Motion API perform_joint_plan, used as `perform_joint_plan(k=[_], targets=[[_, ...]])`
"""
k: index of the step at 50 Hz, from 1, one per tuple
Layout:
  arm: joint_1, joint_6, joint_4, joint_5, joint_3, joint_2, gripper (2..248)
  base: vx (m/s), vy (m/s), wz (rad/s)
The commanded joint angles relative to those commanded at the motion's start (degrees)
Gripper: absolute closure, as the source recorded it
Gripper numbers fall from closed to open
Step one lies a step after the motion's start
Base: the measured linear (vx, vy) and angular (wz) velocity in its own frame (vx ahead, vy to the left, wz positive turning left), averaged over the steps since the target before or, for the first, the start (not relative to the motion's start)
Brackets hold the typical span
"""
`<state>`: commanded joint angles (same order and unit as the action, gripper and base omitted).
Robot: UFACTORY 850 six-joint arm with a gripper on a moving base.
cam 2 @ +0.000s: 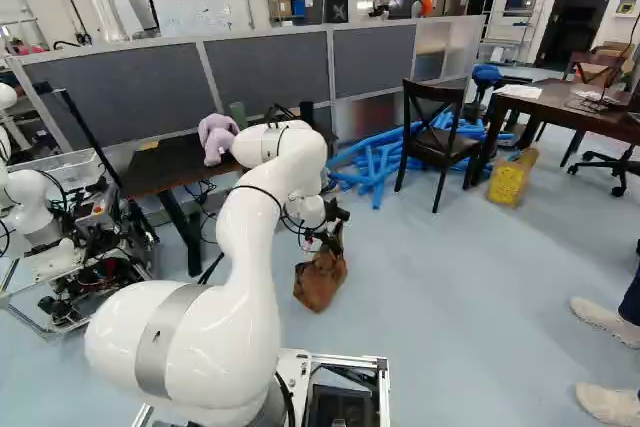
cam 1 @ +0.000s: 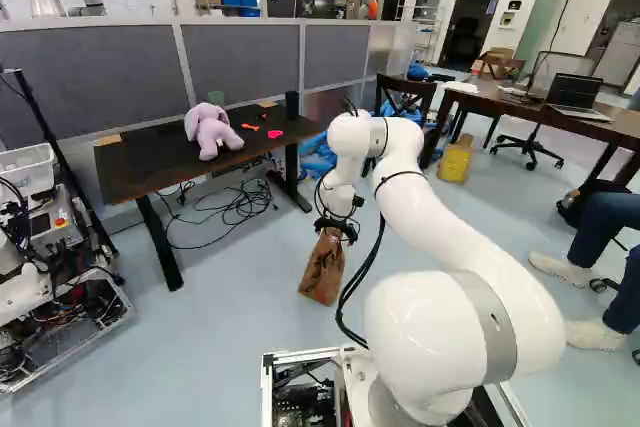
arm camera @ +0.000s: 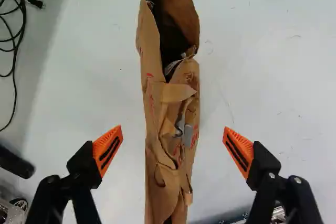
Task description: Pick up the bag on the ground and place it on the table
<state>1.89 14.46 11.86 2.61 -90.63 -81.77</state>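
Our hand [arm camera: 173, 140], 1 w/ 2 fingers, is spread wide, 1 orange pad [arm camera: 107, 152] each side of the paper bag [arm camera: 169, 108], neither touching it, so no grip yet. That's our only bag, mouth open, on the floor [cam 1: 240, 267] right under the hand AFAICT. Progress: reach approx. done; grasp, lift, carry & set-down all left, so we're prob. early on. Next out, the dark desk [cam 1: 150, 162], prob. our target, w/ 1 purple plush [cam 1: 212, 135], 1 green cup [cam 1: 216, 98], 1 black cup [cam 1: 292, 105], 1 red bit [cam 1: 275, 134] & 1 orange bit [cam 1: 250, 127]. Cables lie on the floor near it, no. unclear. Further off, a 2nd, brown desk [cam 1: 478, 98] w/ 1 laptop [cam 1: 574, 93], & 1 yellow bin [cam 1: 455, 160] nearby. Total: 2 desks, 1 bag, 0 bags on either.
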Motion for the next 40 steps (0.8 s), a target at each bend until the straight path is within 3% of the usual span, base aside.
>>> perform_joint_plan(k=[16, 17, 21, 22, 27, 28, 32, 33, 37, 38, 40], targets=[[0.0, 0.0, 0.0, 0.0, -3.2, -3.4, 3, 0.0, 0.0, 0.0], [0.0, 0.0, 0.0, 0.0, -3.4, -3.6, 23, 0.0, 0.0, 0.0], [0.0, 0.0, 0.0, 0.0, -4.0, -4.3, 23, 0.0, 0.0, 0.0], [0.0, 0.0, 0.0, 0.0, -4.0, -4.4, 61, 0.0, 0.0, 0.0], [0.0, 0.0, 0.0, 0.0, -4.3, -4.6, 61, 0.0, 0.0, 0.0], [0.0, 0.0, 0.0, 0.0, -4.3, -4.6, 99, 0.0, 0.0, 0.0], [0.0, 0.0, 0.0, 0.0, -4.3, -4.7, 99, 0.0, 0.0, 0.0], [0.0, 0.0, 0.0, 0.0, -4.3, -4.7, 137, 0.0, 0.0, 0.0], [0.0, 0.0, 0.0, 0.0, -4.3, -4.7, 137, 0.0, 0.0, 0.0], [0.0, 0.0, 0.0, 0.0, -4.3, -4.7, 175, 0.0, 0.0, 0.0], [0.0, 0.0, 0.0, 0.0, -4.3, -4.7, 175, 0.0, 0.0, 0.0]])
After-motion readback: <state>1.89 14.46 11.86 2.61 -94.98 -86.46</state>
